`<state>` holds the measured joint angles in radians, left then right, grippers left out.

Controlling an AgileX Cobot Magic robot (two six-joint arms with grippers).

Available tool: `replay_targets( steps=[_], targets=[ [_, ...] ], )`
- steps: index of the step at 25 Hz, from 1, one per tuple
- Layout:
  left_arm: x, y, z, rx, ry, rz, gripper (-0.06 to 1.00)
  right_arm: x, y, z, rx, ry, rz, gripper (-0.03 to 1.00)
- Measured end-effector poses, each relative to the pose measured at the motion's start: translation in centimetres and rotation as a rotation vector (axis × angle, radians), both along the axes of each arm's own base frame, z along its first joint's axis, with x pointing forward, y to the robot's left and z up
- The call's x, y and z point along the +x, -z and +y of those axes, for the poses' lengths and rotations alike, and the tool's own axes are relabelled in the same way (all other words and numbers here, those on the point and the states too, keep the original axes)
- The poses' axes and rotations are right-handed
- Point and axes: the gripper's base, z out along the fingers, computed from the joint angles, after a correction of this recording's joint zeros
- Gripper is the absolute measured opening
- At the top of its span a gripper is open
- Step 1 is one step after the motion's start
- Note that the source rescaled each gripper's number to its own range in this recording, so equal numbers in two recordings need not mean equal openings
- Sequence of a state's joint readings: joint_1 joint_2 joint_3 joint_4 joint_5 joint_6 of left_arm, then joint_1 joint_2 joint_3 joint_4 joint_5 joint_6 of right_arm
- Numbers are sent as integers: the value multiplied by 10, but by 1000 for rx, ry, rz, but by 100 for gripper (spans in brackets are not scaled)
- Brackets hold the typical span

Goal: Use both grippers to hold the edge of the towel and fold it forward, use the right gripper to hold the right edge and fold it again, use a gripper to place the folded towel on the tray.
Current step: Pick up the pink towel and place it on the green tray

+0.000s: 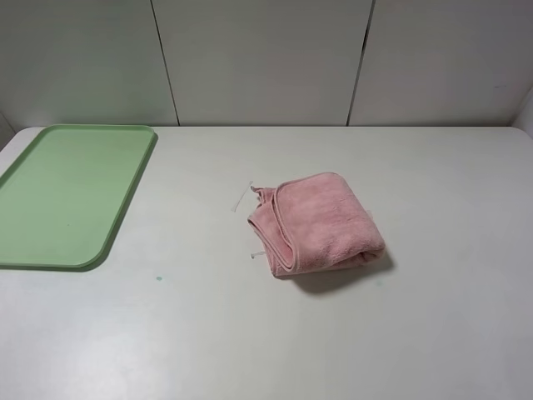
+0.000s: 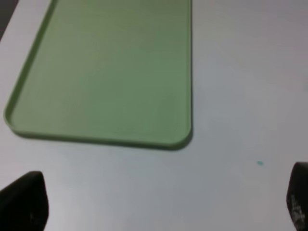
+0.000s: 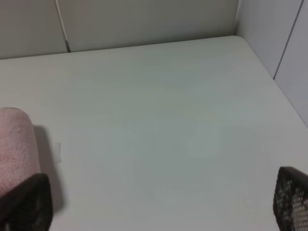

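Note:
The pink towel (image 1: 321, 221) lies folded into a thick bundle at the table's middle, its stitched edge (image 1: 281, 233) curving along the bundle's left side. The pale green tray (image 1: 67, 196) sits at the far left with nothing on it. Neither gripper shows in the high view. In the left wrist view the left gripper (image 2: 161, 204) is open above bare table just short of the tray (image 2: 110, 72), with only its two black fingertips (image 2: 24, 204) showing. The right gripper (image 3: 159, 202) is open too, and the towel (image 3: 14, 144) lies beside one fingertip (image 3: 26, 204), apart from it.
A white table (image 1: 416, 333) carries everything, with grey wall panels (image 1: 266, 58) behind its far edge. Two small white tags (image 1: 243, 197) stick out by the towel's left side. A tiny teal speck (image 1: 158, 277) marks the table near the tray's corner.

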<state>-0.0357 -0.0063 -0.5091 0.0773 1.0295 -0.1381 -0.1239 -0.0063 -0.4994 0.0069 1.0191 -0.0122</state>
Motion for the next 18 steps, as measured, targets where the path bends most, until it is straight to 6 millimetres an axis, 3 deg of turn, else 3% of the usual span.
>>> replay_targets(
  steps=[3,9,18],
  targets=[
    [2,-1,-1,-4,3,16,98,0,0,0,0,0,0,100],
    [27,-8,-2,-4,9,162,98,0,0,0,0,0,0,100],
    [87,-36,-10,68,143,382,99,0,0,0,0,0,0,100]
  ],
)
